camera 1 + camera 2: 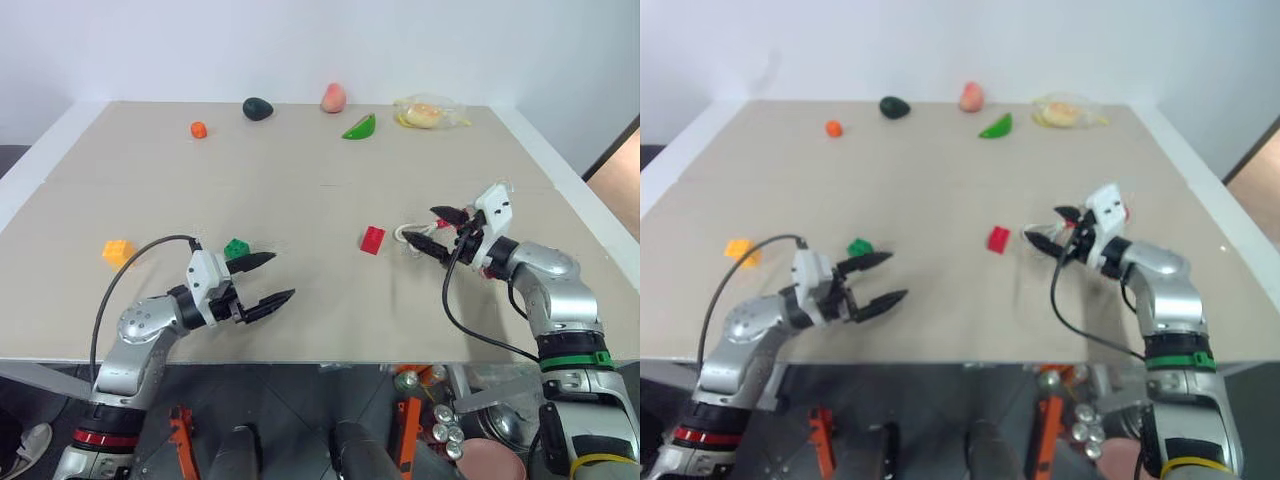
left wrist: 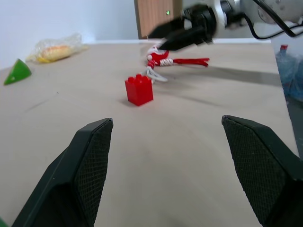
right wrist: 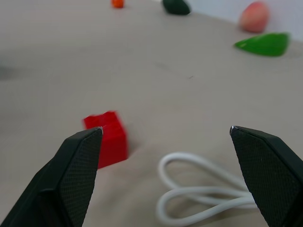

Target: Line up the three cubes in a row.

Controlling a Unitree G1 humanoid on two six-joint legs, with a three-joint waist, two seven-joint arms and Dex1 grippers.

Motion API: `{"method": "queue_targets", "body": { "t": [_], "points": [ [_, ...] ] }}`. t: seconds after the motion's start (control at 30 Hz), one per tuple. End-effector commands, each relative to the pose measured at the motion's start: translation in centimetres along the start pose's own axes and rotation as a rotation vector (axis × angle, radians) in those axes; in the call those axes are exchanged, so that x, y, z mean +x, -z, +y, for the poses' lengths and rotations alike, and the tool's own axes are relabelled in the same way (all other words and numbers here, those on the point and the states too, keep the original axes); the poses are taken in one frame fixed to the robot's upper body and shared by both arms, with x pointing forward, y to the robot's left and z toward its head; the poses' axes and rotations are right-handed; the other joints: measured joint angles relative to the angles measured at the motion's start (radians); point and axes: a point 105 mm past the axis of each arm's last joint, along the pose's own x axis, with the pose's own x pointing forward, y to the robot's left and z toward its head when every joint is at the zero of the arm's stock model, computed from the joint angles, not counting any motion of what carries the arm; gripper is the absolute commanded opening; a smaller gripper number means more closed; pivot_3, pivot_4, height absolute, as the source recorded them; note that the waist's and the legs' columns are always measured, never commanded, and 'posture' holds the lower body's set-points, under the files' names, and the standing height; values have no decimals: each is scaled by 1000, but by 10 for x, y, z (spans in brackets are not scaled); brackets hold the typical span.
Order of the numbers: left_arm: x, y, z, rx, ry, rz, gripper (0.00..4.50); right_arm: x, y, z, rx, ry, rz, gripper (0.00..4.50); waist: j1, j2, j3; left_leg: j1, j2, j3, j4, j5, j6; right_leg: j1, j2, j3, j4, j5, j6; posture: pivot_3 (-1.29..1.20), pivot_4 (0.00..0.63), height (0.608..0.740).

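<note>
Three cubes lie apart on the tan table (image 1: 300, 180). The yellow-orange cube (image 1: 118, 251) sits far left, the green cube (image 1: 237, 248) right beside my left gripper's upper finger, and the red cube (image 1: 372, 239) near the middle. My left gripper (image 1: 283, 275) is open and empty, pointing across the table toward the red cube (image 2: 139, 90). My right gripper (image 1: 420, 227) is also open and empty. It hovers just right of the red cube (image 3: 108, 138), over a white rope loop (image 3: 199, 189).
A red-and-white Santa toy (image 2: 163, 59) with rope lies under the right gripper. Along the far edge are an orange ball (image 1: 198, 129), a dark avocado (image 1: 257, 108), a peach (image 1: 333, 97), a green wedge (image 1: 359, 127) and a plastic bag of food (image 1: 430, 113).
</note>
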Motion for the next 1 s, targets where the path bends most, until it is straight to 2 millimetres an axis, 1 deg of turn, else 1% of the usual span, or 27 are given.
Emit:
{"method": "queue_targets", "body": {
  "t": [0.03, 0.13, 0.27, 0.47, 0.63, 0.7, 1.0],
  "points": [
    [7, -7, 1, 17, 6, -31, 3820, 3, -10, 13, -30, -88, -8, 4447, 0, 0, 0, 0, 0, 0, 0, 0, 0, 0, 0, 0, 0, 0, 0, 0, 150, 740],
    [9, -8, 1, 13, 10, -35, 3820, 8, -2, 16, -30, -117, 25, 4447, 0, 0, 0, 0, 0, 0, 0, 0, 0, 0, 0, 0, 0, 0, 0, 0, 150, 740],
    [10, -9, 0, 9, 14, -40, 3820, 19, 6, 12, -45, -127, 60, 4447, 0, 0, 0, 0, 0, 0, 1, 0, 0, 0, 0, 0, 0, 1, 0, 0, 150, 740],
    [8, -10, 0, 7, 0, -45, 3820, 32, 14, 11, -52, -157, 85, 4447, -1, 0, 0, 0, 0, 0, 0, 0, 0, 0, 0, 0, 0, 1, 0, 0, 150, 740],
    [5, -11, -1, 7, -19, -45, 3820, 41, 17, 13, -47, -180, 89, 4447, -1, 0, 0, 0, 0, 0, 0, 0, 0, 0, 0, 0, 0, 0, 1, 0, 150, 740],
    [4, -12, -1, 7, -28, -45, 3820, 44, 20, 12, -45, -179, 96, 4447, -1, 0, 0, 0, 0, 0, 0, 0, 0, 0, 0, 0, 0, 2, 4, 0, 150, 740],
    [0, -15, -2, 7, -54, -44, 3820, 58, 28, 13, -39, -176, 114, 4447, -3, 0, 0, 0, 0, 0, 0, 0, 0, 0, 0, 0, 0, 1, 1, 0, 150, 740]
  ]
}}
